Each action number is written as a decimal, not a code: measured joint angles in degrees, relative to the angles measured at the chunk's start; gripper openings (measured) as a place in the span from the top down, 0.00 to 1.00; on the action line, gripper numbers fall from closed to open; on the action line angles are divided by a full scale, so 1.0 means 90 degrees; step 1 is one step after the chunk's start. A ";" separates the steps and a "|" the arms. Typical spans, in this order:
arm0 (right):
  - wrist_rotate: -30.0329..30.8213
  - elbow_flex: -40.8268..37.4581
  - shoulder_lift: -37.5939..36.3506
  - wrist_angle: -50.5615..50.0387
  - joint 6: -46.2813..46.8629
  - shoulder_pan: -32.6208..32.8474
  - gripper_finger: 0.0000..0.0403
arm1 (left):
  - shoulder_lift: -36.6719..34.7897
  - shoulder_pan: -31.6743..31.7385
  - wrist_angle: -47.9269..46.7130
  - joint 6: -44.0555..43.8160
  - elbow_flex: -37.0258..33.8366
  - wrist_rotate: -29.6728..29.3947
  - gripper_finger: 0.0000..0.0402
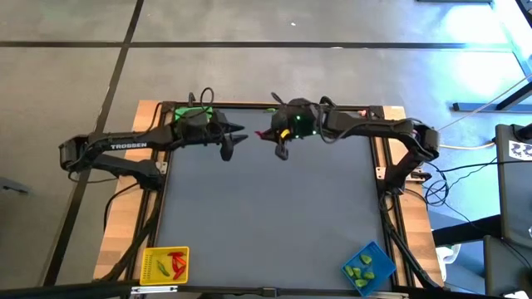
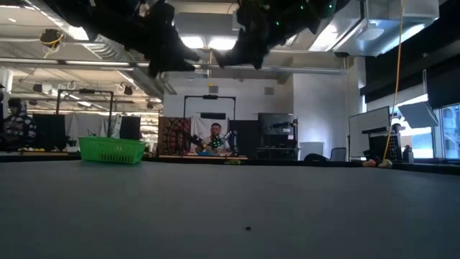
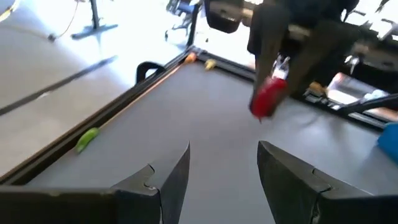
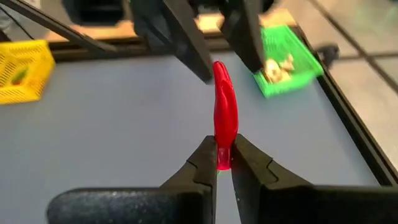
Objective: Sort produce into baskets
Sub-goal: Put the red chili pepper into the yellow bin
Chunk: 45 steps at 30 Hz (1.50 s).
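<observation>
My right gripper (image 4: 224, 160) is shut on a red toy chili pepper (image 4: 225, 112), high above the table's far middle (image 1: 273, 139). My left gripper (image 3: 224, 174) is open and empty, facing it from the left (image 1: 237, 141). Its two fingers (image 4: 186, 37) stand just short of the pepper's free tip without touching it. The green basket (image 4: 286, 53) stands at the far left and holds pale pieces. The yellow basket (image 1: 166, 266) is at the near left and holds red and green pieces. The blue basket (image 1: 368, 267) is at the near right and holds green pieces. My right gripper pinches the pepper's one end (image 4: 222, 154) between its two fingertips. The pepper sticks out forward past the fingers, along them, toward my left gripper. It is lifted clear of the table.
A green piece (image 3: 87, 138) lies by the table's far rim, and small orange and yellow pieces (image 3: 208, 62) lie at the far edge. The middle of the grey tabletop (image 1: 266, 216) is bare. A person (image 2: 214, 137) sits in the room beyond.
</observation>
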 joint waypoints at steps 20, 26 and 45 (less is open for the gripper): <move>0.0354 -0.0007 0.0075 0.1202 0.0111 0.0525 0.92 | 0.0044 -0.0668 0.1749 0.0528 -0.0042 0.0346 0.63; 0.0318 -0.0007 0.0075 0.1249 0.0126 0.0528 0.92 | 0.0044 -0.0667 0.1832 0.0688 -0.0042 0.0337 0.84; 0.0021 0.0010 -0.0698 -0.0525 0.0063 0.0557 0.62 | -0.0243 -0.0970 -0.0907 0.1026 0.0872 0.0362 0.98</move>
